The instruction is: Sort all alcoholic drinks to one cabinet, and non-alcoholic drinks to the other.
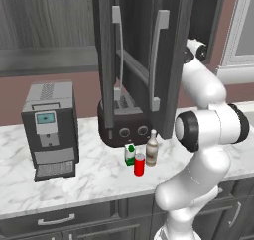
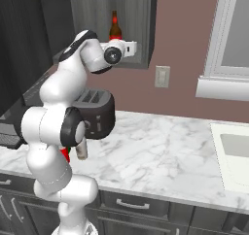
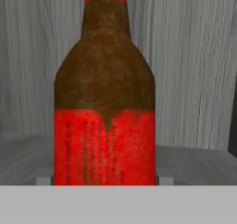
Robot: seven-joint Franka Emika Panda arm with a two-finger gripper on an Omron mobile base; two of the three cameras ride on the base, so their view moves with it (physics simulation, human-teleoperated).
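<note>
A dark brown beer bottle (image 3: 104,102) with a red label stands close before the hand inside the open wall cabinet (image 2: 141,30); its base is hidden. My gripper (image 3: 105,180) is shut on it, one tip tight against each side. From the right base the same beer bottle (image 2: 115,29) shows above the gripper (image 2: 127,47) in the cabinet. On the counter stand a tan bottle (image 1: 152,149), a green-and-white carton (image 1: 130,154) and a red can (image 1: 140,164), close together. The cabinet doors (image 1: 163,60) hang open and hide the hand from the left base.
A dark toaster (image 1: 124,127) sits behind the drinks, under the open doors. A coffee machine (image 1: 49,127) stands at the left of the marble counter (image 2: 160,151). A sink (image 2: 236,151) lies at the far right, below a window. Drawers (image 1: 54,219) run under the counter.
</note>
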